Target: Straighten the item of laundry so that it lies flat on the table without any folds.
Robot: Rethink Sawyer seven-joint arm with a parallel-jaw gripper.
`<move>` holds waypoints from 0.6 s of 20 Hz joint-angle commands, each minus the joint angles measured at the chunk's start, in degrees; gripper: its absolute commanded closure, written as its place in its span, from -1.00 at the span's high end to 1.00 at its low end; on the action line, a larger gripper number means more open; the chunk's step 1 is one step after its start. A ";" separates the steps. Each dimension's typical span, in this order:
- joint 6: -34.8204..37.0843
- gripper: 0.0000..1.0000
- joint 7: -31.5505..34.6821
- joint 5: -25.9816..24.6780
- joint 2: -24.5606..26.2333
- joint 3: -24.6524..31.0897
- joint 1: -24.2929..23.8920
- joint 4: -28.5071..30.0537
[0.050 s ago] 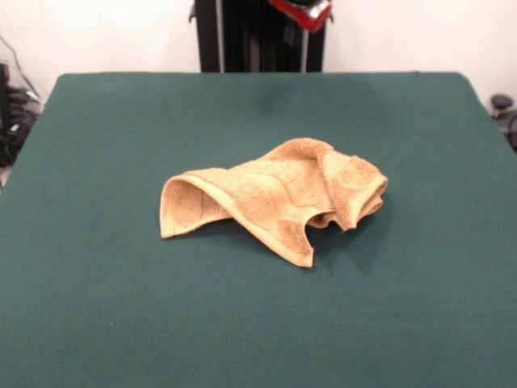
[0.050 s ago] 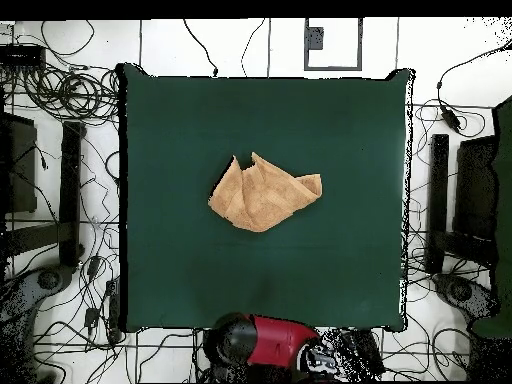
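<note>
In the front view you have the towel point(image 1: 275, 198) lying crumpled near the middle of the green table point(image 1: 97, 323), well away from every edge of it. Its left part curls over into an open loop that stands up from the felt, its right part is bunched and rolled back onto itself, and between them one corner runs down to a point toward the table's near edge. Woven bands show faintly across the upper layer. Above the towel, beyond the table's far edge, you see only a red piece of the arm point(image 1: 300, 12) against the dark pedestal; you cannot tell from it how the gripper stands or whether it has hold of anything, and nothing is touching the towel. In the overhead view the towel point(image 2: 263, 194) again sits close to the centre of the table point(image 2: 170, 280), a ragged shape with several points and creases, perhaps two layers thick in places, though that is hard to judge from above. The arm point(image 2: 270, 342) is drawn back off the table's edge on the robot's side, well apart from the towel, amid cables point(image 2: 60, 95) on the floor around the table.
</note>
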 commanded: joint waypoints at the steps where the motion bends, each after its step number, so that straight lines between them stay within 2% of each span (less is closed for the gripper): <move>1: 2.58 -1.00 -0.76 -1.05 6.52 3.81 1.12 -15.81; 12: 2.02 -1.00 -1.34 -3.81 10.45 4.78 -1.18 -23.10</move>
